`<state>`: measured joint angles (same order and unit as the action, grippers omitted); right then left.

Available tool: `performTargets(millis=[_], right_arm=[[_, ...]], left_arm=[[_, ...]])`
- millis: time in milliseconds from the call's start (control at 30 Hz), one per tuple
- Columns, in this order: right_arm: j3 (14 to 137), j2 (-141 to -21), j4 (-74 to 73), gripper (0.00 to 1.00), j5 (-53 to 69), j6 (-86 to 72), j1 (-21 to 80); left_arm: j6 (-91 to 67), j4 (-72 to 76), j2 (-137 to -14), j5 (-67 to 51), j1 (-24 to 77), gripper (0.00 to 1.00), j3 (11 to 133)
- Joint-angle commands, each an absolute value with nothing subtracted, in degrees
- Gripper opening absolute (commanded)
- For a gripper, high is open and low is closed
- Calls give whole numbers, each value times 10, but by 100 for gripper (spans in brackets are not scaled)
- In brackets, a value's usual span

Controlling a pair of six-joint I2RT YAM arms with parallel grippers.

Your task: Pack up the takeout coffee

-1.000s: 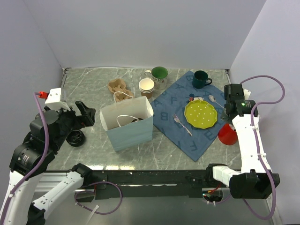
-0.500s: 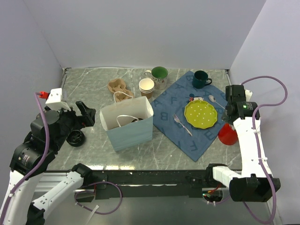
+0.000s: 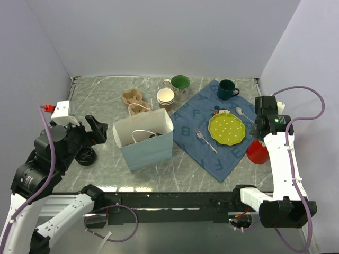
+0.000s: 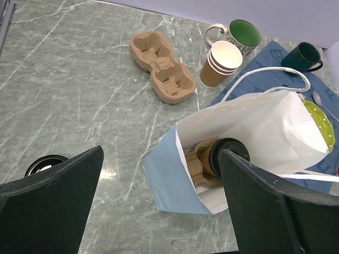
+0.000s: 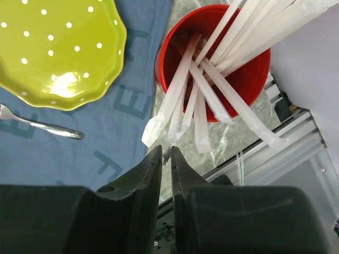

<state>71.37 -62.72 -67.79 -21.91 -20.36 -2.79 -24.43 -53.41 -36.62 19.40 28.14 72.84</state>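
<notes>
Takeout coffee sits inside bag. Left tool wide, empty, bag at its 3 o'clock. Right tool near-closed at straw tip; grip unclear.

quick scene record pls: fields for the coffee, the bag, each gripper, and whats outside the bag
coffee: takeout coffee inside the bag, black lid on, seated in a cardboard carrier
bag: blue paper bag upright, mouth open
left: left gripper open, empty, above the table beside the bag
right: right gripper shut at the ends of the wrapped straws in the red cup; pinch unclear
outside the bag: cup stack, spare carrier, black round lid
</notes>
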Motion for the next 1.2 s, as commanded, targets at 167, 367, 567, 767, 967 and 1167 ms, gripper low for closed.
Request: performTargets(millis=[167, 367, 567, 767, 967, 1167], right_arm=[[741, -620, -678, 21, -209, -224, -31], [744, -623, -677, 22, -209, -224, -32], [744, -628, -673, 16, -203, -225, -32], [758, -629, -674, 0, -193, -222, -31], [793, -640, -699, 9, -220, -221, -32], [809, -642, -712, 0, -227, -222, -32]], left_arm=[[-232, -519, -360, 208, 285, 97, 725], [-232, -519, -359, 210, 285, 97, 724], [-231, -519, -359, 213, 285, 97, 723], [-229, -520, -360, 215, 285, 97, 723], [-230, -519, -360, 213, 285, 97, 722], [-229, -519, -361, 210, 285, 97, 723]])
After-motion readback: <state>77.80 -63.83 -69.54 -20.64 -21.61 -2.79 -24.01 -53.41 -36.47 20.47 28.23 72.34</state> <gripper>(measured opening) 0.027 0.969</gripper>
